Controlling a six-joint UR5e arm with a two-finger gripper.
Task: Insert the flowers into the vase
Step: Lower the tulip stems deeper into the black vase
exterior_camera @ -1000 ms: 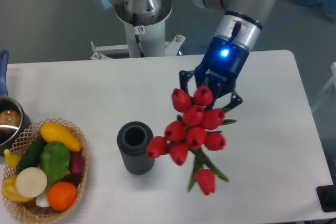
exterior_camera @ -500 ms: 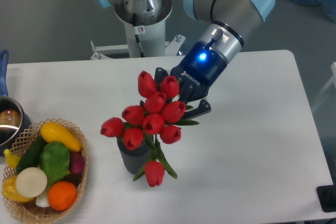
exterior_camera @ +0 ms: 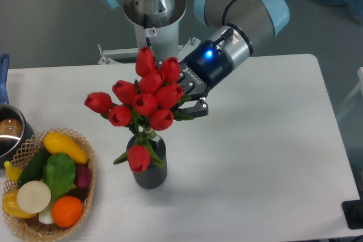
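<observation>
Fixed camera, 1 view: the gripper comes in from upper right, blue light lit on its body, fingers mostly hidden behind the flowers; it looks clamped on the bunch around the stems just under the buds, though the actual contact is covered by the blooms. The flowers are a tied bunch of red tulip buds (about 9, 1 hanging lower than the rest) with green stems and leaves, tilted, heads leaning up and left. The lower stems and the drooping bud sit right over the mouth of the vase, overlapping its rim; cannot tell how far the stems are inside. The vase is a dark grey ribbed cylinder, upright on the white table, left of centre. At the left edge a wicker basket holds colourful vegetables, well apart from the vase. Above the basket, a metal pot with a blue handle is cut off by the frame edge.
</observation>
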